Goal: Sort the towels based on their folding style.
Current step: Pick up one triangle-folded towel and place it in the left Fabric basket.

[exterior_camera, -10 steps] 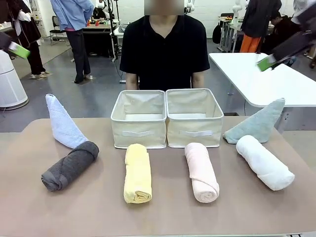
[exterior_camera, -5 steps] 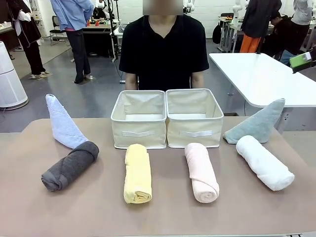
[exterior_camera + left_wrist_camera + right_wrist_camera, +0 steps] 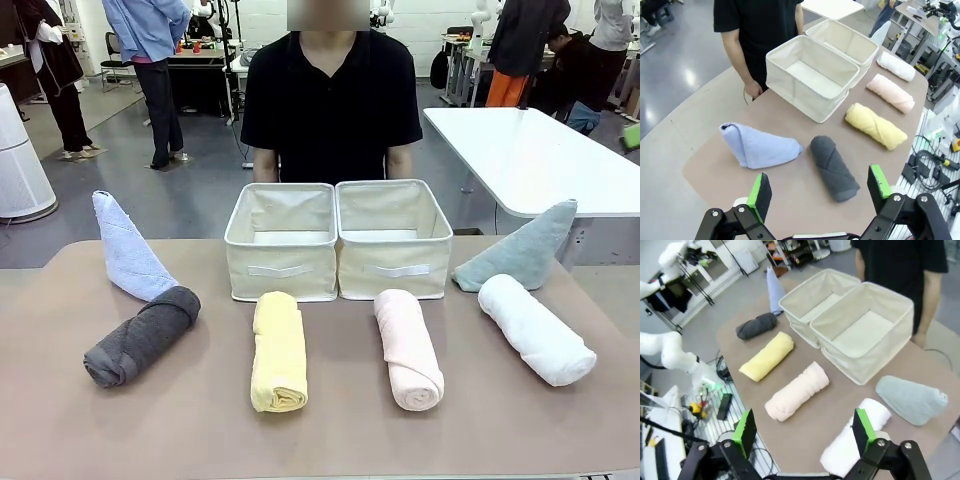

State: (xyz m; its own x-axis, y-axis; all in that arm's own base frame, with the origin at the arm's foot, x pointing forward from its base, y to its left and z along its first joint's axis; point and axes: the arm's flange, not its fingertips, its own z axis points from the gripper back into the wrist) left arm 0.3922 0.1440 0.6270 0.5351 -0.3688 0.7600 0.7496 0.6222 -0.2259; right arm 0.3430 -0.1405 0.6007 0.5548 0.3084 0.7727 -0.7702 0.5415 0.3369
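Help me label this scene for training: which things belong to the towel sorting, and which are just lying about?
Job: dark grey roll, yellow roll, pink roll, white roll, light blue cone, grey-blue cone; probably left basket, right basket.
About: white side table, round white unit.

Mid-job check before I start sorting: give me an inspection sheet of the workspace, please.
Surface: brown table, carrying towels and baskets.
Job's things: dark grey roll, yellow roll, pink roll and white roll in a near row; light blue cone far left, grey-blue cone far right; all outside the baskets.
Baskets: left basket and right basket, beige fabric, side by side.
Clutter: nothing seen.
Grippers: left gripper and right gripper open, above the table, holding nothing.
Cables: black cables on the floor beside the table.
Surroundings: person behind the baskets; white table beyond.
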